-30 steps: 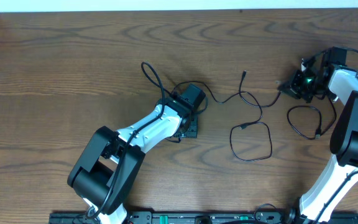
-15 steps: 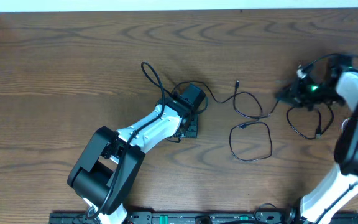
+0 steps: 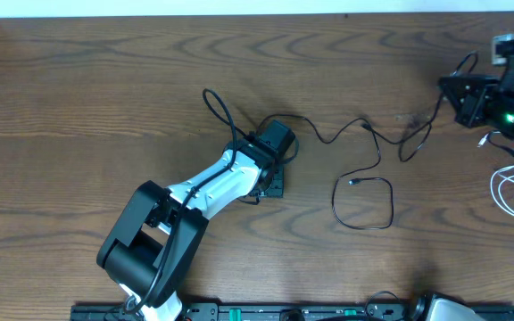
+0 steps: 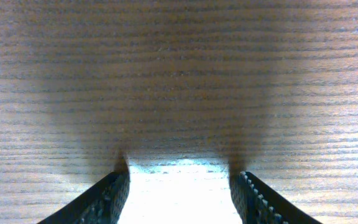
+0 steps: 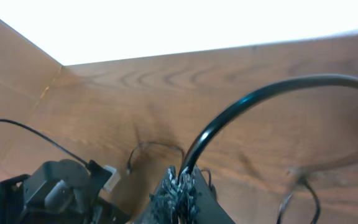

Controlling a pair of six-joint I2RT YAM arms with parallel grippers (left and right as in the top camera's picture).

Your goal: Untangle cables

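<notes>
While one black cord (image 5: 247, 98) trails from right of mid-table up into the right gripper (image 5: 182, 179), whose fingers pinch it, a hard pull could tighten its bends or slip it free. The white cord (image 3: 505, 192) lies loose at the right edge under that gripper's arm, liable to be swept, and the left gripper (image 4: 179, 182), fingers spread over bare table (image 4: 179, 62), anchors nothing.

Left gripper (image 3: 273, 169) sits on table (image 3: 105, 89), near centre. One cord (image 3: 335, 203) hangs from right gripper (image 3: 449, 87), far right rear; another runs rightward from just beside left gripper. Its loop lies nearer front, between arms. Third cord (image 3: 507, 189) at right edge, in front of right gripper.
</notes>
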